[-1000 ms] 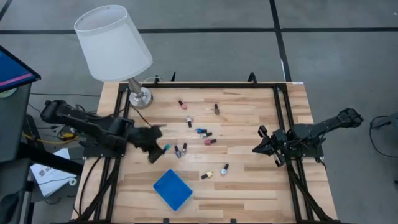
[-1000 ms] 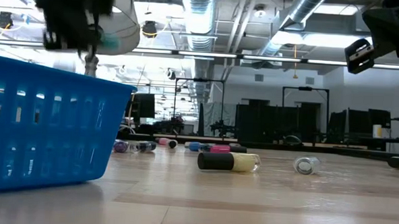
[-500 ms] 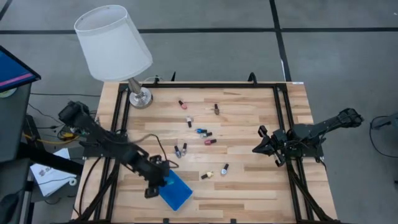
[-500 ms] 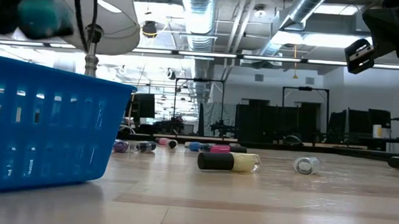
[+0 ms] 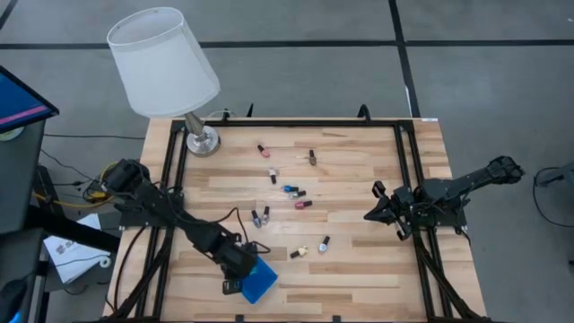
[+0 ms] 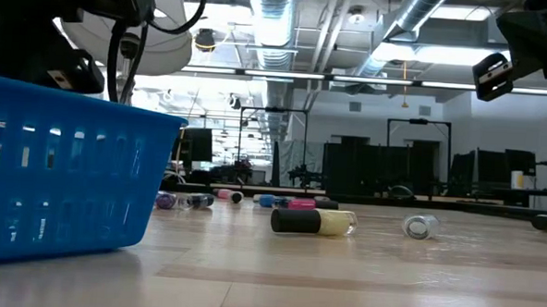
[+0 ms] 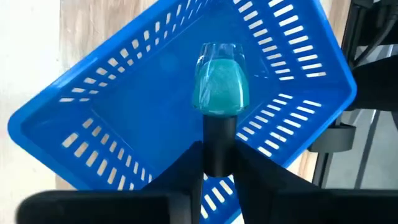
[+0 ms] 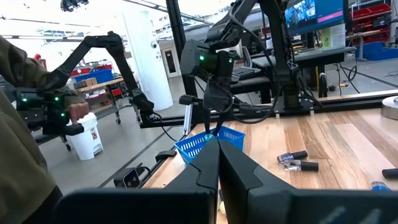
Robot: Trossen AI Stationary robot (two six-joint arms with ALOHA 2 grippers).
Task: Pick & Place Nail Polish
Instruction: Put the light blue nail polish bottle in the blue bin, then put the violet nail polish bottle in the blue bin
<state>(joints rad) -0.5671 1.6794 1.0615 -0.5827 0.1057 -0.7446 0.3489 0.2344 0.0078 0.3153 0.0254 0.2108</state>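
One blue basket (image 5: 261,280), near the table's front edge. Left gripper (image 7: 217,163) directly above the basket, fingers clamped on the dark cap of a teal nail polish bottle (image 7: 219,87). Right gripper (image 5: 370,213) well apart from the basket, fingers together. Remaining bottles (image 5: 297,192) lie scattered beyond the basket.

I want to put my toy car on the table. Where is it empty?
Free: the strip between the lamp and the left gripper, and the wood beside the right gripper. Crowded: the middle, with the bottles, and the blue basket at the near edge.
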